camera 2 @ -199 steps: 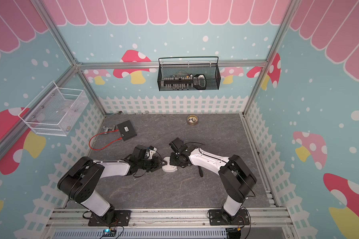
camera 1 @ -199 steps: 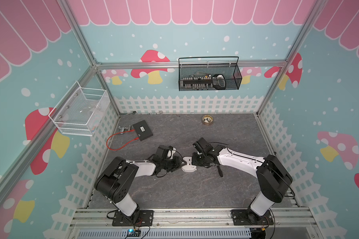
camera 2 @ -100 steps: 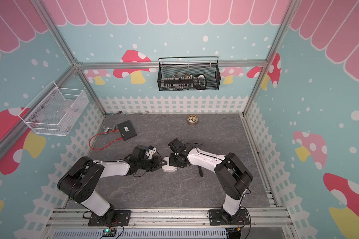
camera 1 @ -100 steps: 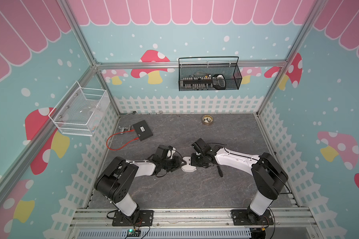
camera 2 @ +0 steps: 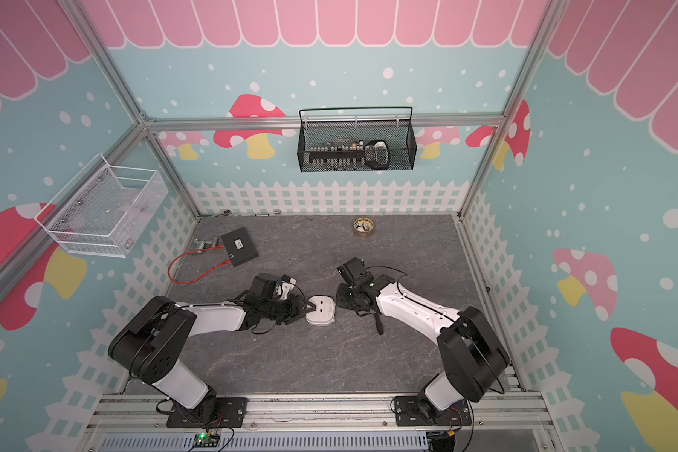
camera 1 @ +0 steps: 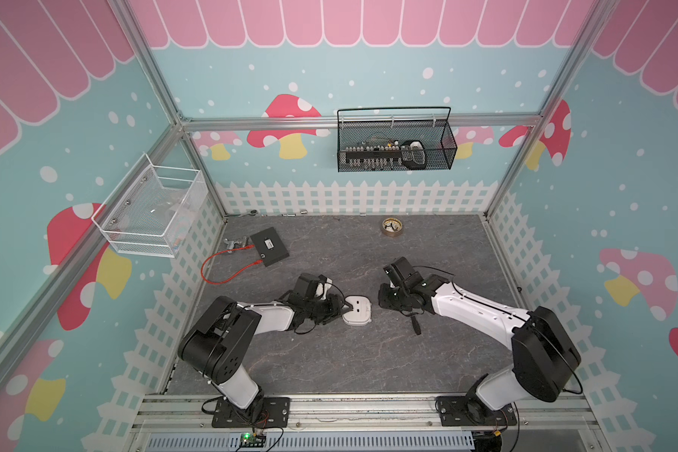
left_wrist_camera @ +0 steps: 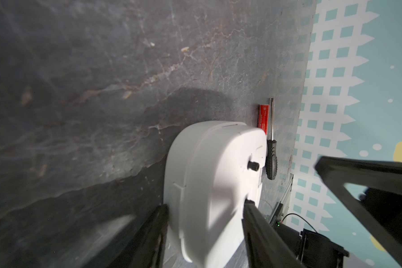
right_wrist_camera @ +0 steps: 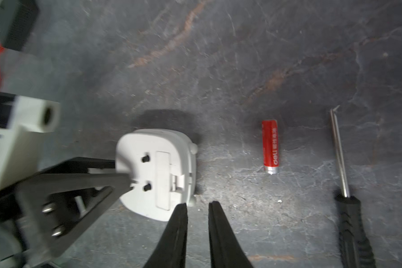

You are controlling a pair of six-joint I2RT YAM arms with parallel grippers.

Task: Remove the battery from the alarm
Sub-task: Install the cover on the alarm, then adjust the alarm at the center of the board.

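Note:
The white alarm point(camera 1: 357, 310) point(camera 2: 321, 310) lies face down on the grey table, its back with two black knobs up point(right_wrist_camera: 158, 171). My left gripper point(camera 1: 343, 309) point(left_wrist_camera: 204, 205) is open, one finger to each side of the alarm's near end. The red battery point(right_wrist_camera: 270, 146) point(left_wrist_camera: 263, 116) lies loose on the table between the alarm and the screwdriver point(right_wrist_camera: 348, 220). Both top views have it hidden under my right arm. My right gripper point(right_wrist_camera: 197, 204) point(camera 1: 382, 301) hovers just off the alarm's corner, open by a narrow gap with nothing in it.
The black-handled screwdriver point(camera 1: 415, 326) point(camera 2: 378, 325) lies beside my right forearm. A black box point(camera 1: 269, 246) with a red cable sits at the back left, a brass-rimmed disc point(camera 1: 392, 227) at the back. A black wire basket point(camera 1: 396, 144) and a white one point(camera 1: 153, 211) hang on the walls.
My right gripper has drawn back a little to the right of the alarm and its jaws have parted. The left jaws have widened around the alarm.

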